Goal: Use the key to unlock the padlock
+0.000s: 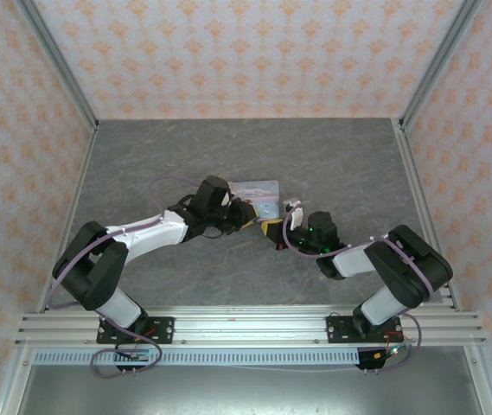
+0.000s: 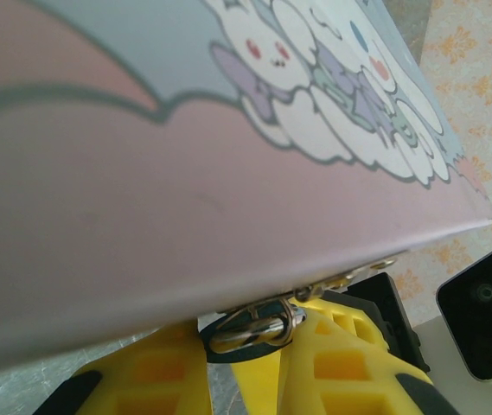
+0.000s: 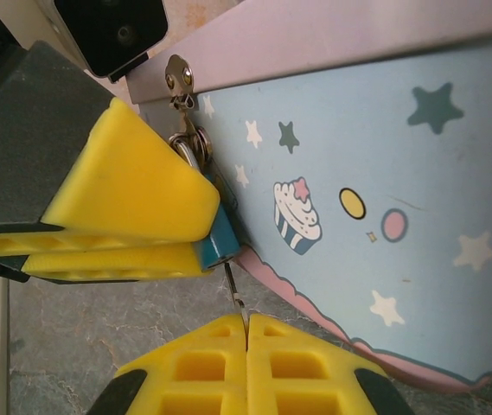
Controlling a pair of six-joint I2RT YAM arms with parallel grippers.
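- The step in hand looks like putting the key into the lock: both arms meet at the middle of the surface, just near of the cartoon-print tin.
- The padlock hangs by its shackle from the tin's hasp, against the tin's starred side wall. Only its teal lower corner pokes out from the yellow pads.
- The left gripper has its jaws closed on the padlock body, steadying it from the left of the right wrist view.
- The right gripper has its 2 jaws pressed together on the key. The thin blade stands up out of them and reaches the padlock's underside.
- The key tip touches the lock at or in the keyhole. How deep it sits I cannot tell, as the teal corner hides the slot.
- If the blade is not fully home, the next move calls for a short push along the blade's line, kept straight so the thin metal does not bend.
- After that comes a turn of the right wrist about the blade's axis, while the left jaws hold the body against twisting.
- The shackle is closed through the hasp, so the lock is not yet open.
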